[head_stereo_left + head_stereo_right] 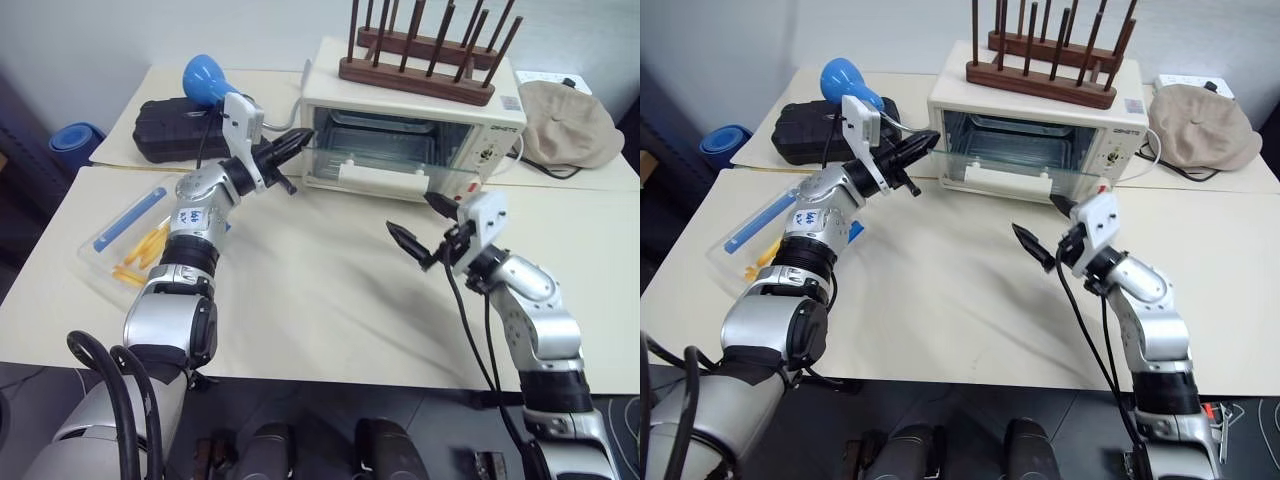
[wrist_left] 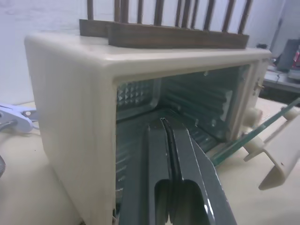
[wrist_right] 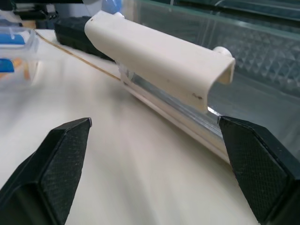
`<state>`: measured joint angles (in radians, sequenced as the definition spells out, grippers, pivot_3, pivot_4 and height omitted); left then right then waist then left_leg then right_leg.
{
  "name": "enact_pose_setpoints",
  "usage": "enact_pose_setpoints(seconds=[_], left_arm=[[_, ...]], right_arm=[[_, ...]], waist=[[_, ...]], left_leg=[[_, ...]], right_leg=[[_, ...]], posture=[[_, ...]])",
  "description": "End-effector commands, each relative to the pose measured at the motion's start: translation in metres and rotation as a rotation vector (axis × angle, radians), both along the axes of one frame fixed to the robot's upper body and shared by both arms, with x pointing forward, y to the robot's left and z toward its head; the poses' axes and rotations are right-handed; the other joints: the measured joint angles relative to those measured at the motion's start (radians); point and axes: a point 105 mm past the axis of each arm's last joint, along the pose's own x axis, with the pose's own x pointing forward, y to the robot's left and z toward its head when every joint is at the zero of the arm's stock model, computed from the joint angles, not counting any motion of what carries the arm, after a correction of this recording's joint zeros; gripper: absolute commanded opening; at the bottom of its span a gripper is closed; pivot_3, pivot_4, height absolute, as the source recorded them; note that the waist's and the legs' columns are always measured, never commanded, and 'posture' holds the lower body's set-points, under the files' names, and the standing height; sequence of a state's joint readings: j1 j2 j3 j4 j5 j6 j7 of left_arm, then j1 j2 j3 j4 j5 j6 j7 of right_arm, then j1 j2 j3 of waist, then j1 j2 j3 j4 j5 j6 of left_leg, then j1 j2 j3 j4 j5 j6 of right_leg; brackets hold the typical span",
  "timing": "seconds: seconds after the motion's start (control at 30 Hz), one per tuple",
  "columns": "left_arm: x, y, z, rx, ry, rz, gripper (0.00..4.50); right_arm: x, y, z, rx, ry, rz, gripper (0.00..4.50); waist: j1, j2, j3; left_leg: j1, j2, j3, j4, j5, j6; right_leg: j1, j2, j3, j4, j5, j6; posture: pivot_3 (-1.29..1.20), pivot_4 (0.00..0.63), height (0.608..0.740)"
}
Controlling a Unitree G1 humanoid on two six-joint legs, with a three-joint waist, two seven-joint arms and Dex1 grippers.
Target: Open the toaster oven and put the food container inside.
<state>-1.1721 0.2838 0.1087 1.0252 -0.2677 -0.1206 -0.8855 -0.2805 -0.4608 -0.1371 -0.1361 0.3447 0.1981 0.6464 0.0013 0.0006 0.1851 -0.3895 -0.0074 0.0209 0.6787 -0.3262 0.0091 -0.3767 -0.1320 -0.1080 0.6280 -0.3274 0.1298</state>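
Left wrist view: shut left claw (image 2: 165, 123) facing toaster oven (image 2: 75, 108) cavity.

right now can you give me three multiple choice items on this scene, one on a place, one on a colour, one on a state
1. Where is the food container?
A. inside the oven
B. on the table by the left arm
C. on the oven roof

2. What colour is the toaster oven?
A. cream-white
B. red
C. black

3. How is the oven door?
A. shut
B. removed
C. dropped open

Answers: B, it lies on the table beside the left arm; A, its casing is cream-white; C, the glass door hangs down with its handle out front.
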Motion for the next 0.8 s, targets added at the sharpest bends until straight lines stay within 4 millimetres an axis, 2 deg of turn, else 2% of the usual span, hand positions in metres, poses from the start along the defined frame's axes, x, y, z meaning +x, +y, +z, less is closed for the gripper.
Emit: enact_pose_setpoints(seconds=[0.03,0.1,0.23,0.3,0.37,0.43,0.57,0.67,0.7,0.77,0.8], left_arm=[[-0.015,-0.014,-0.013,0.138,-0.057,-0.114,0.01],[-0.021,-0.017,-0.027,0.207,-0.063,-0.147,0.01],[-0.025,-0.022,-0.053,0.307,-0.061,-0.124,0.01],[-0.028,-0.025,-0.063,0.333,-0.063,-0.109,0.01],[-0.030,-0.026,-0.073,0.328,-0.059,-0.065,0.01],[-0.031,-0.025,-0.079,0.292,-0.027,-0.026,0.01],[-0.040,-0.016,-0.094,0.351,-0.020,-0.015,0.01],[-0.045,-0.001,-0.093,0.316,0.002,0.036,0.01],[-0.048,0.005,-0.088,0.280,0.005,0.063,0.19],[-0.058,0.019,-0.071,0.159,-0.016,0.101,0.63],[-0.071,0.033,-0.053,0.036,-0.035,0.121,0.90]], right_arm=[[-0.040,-0.028,-0.004,-0.008,-0.025,-0.058,4.50],[-0.059,-0.040,-0.012,-0.010,-0.005,-0.097,4.50],[-0.084,-0.058,-0.012,-0.016,-0.008,-0.150,4.50],[-0.091,-0.062,-0.013,-0.034,-0.004,-0.152,4.50],[-0.099,-0.058,-0.012,-0.046,-0.003,-0.074,4.50],[-0.101,-0.054,-0.010,-0.046,-0.019,-0.023,4.50],[-0.090,-0.048,0.001,-0.011,-0.053,0.033,4.50],[-0.080,-0.037,0.006,0.002,-0.067,0.120,4.50],[-0.077,-0.032,0.007,0.008,-0.071,0.154,4.50],[-0.072,-0.022,0.010,0.010,-0.085,0.212,4.50],[-0.070,-0.015,0.013,0.015,-0.095,0.256,4.50]], waist=[[0.023,0.000,0.000],[0.025,0.000,0.000],[0.023,0.000,0.000],[0.019,-0.001,0.000],[0.016,0.000,0.000],[0.015,0.000,0.000],[0.014,0.000,0.000],[0.013,0.000,0.000],[0.014,0.000,0.000],[0.013,0.000,0.000],[0.011,0.000,0.000]], left_leg=[[-0.001,0.000,-0.001,0.000,0.000,0.000],[0.000,-0.001,0.000,0.000,-0.001,0.001],[0.000,-0.002,0.004,0.002,-0.001,0.002],[0.002,0.000,0.006,0.003,0.000,0.002],[0.003,0.001,0.007,0.003,0.000,0.002],[0.004,0.002,0.008,0.002,0.000,0.002],[0.004,0.003,0.007,0.002,0.000,0.002],[0.004,0.003,0.004,0.003,0.000,0.002],[0.004,0.003,0.003,0.003,0.000,0.002],[0.004,0.004,0.000,0.003,0.000,0.002],[0.004,0.005,-0.002,0.002,0.000,0.002]], right_leg=[[0.000,0.000,0.000,0.000,0.000,0.000],[0.000,0.000,-0.001,0.000,0.000,0.000],[0.001,-0.001,0.002,-0.001,0.001,0.001],[0.002,0.000,0.003,-0.001,0.001,0.001],[0.002,0.001,0.005,0.000,0.001,0.001],[0.002,0.001,0.006,0.000,0.001,0.001],[0.001,0.001,0.006,0.000,0.001,0.001],[0.001,0.000,0.006,0.000,0.001,0.001],[0.001,0.000,0.006,0.000,0.001,0.001],[0.001,0.001,0.006,0.000,0.001,0.001],[0.001,0.000,0.006,0.000,0.001,0.001]], posture=[[0.00,0.150,0.740],[0.00,0.150,0.740],[0.00,0.150,0.740],[0.00,0.150,0.740],[0.00,0.150,0.740],[0.00,0.150,0.740],[0.00,0.150,0.740],[0.00,0.150,0.740],[0.00,0.150,0.740],[0.00,0.150,0.740],[0.00,0.150,0.740]])
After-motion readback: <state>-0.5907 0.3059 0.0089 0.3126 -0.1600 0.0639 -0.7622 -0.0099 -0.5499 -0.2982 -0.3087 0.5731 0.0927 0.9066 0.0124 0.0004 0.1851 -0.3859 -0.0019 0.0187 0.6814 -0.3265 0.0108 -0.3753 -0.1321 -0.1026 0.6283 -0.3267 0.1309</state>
